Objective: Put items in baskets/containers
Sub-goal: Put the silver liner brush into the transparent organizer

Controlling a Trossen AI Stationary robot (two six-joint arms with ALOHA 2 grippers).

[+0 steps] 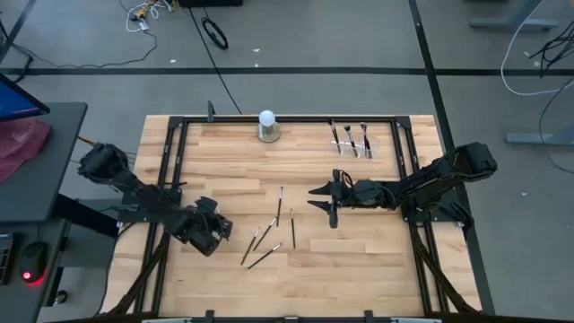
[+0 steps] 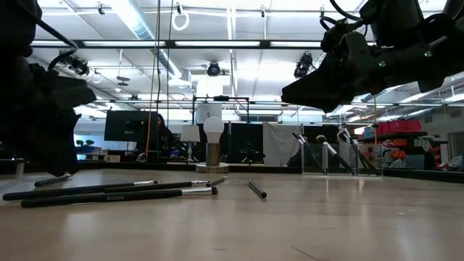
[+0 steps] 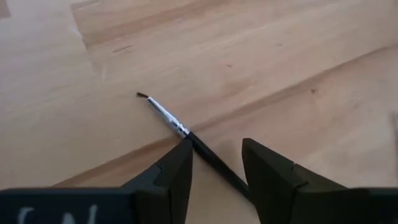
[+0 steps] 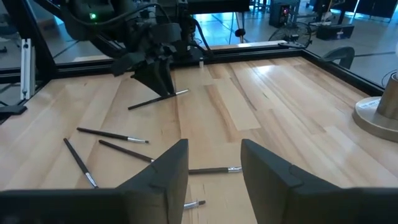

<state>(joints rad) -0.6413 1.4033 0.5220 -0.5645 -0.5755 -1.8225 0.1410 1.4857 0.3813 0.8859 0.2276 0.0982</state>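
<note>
Altogether six brushes [image 1: 279,206] lie loose on the bench [image 1: 359,251]; three stand in the clear holder [image 1: 352,144]. Left claw [image 3: 216,165] hangs low, parted, straddling one brush [image 3: 166,116] ungripped; right claw [image 1: 325,202] hovers parted, empty.

I'm looking straight down on the whole table [image 1: 359,251] from overhead, while the low camera is peering level across it toward the room. My left wrist camera is sitting close above the wood; the right wrist one is facing across the table, sharing the scattered brushes [image 4: 112,134] with both wide views.

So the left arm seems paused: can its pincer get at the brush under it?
Probably yes: the left pincer is open, straddling the makeup brush handle, with nothing between.
</note>
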